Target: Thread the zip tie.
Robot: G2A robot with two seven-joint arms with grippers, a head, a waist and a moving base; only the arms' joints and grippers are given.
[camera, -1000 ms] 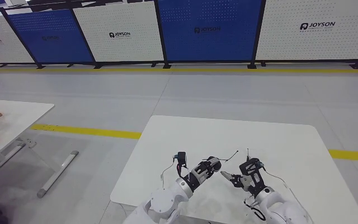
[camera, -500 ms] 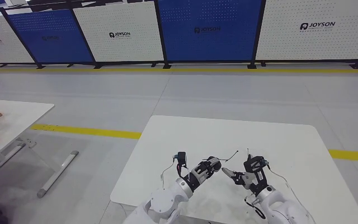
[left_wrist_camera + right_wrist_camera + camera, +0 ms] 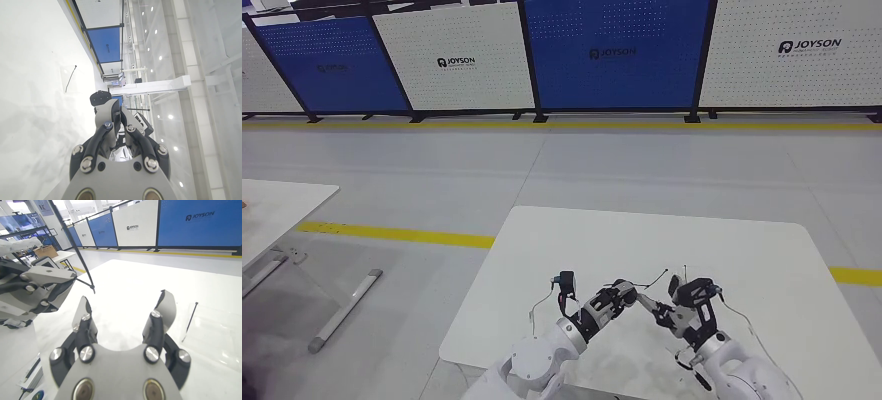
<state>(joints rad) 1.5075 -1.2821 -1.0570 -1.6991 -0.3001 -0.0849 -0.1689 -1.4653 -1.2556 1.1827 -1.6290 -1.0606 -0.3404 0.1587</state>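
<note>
The left pincer (image 3: 72, 278) is pressed together on one end of the black zip tie (image 3: 92, 287). It holds the tie up in the air, above the white counter (image 3: 141, 279), near the edge closest to the robot. From the pinched end, a short bit of the tie runs out to its small square head. From the head, the long strap goes up and away in a soft curve. The head hangs just past the tips of the left pincer, in the space between the two pincers. It is hard to see if the strap goes through the head or only bends there.

The right pincer (image 3: 124, 302) is spread wide and holds nothing. It is close beside the left pincer and points toward the head of the tie, but it does not touch it.

A spare tie (image 3: 190, 321) lies flat on the counter, a bit past the right pincer and apart from both pincers. It rests on what looks like a clear sheet (image 3: 217, 321).
</note>
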